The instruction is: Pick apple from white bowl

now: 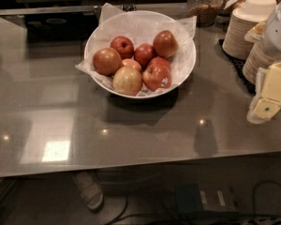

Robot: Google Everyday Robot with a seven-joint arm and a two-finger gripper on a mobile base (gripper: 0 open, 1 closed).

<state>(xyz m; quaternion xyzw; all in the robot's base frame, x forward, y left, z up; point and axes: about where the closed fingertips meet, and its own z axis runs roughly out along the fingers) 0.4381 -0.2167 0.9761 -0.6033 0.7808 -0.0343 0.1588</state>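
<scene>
The white bowl (183,68) stands at the back middle of the grey counter, lined with crinkled white paper and holding several apples. The apple (107,61), large, dull red streaked with yellow-orange, lies at the bowl's left side. A smaller dark red apple (122,46) lies behind it and a pale yellow-green apple (127,80) in front of it. Another large apple (157,76) at the front right bears a sticker. My gripper (268,100), cream-yellow, hangs at the right edge of the view, above the counter, well to the right of the bowl and apart from it.
Stacks of small cream paper bowls (246,27) stand on a dark mat at the back right, just behind the gripper. A glass jar (205,6) stands behind the bowl. The counter's front edge (140,168) runs across the view, with cables and a box on the floor below.
</scene>
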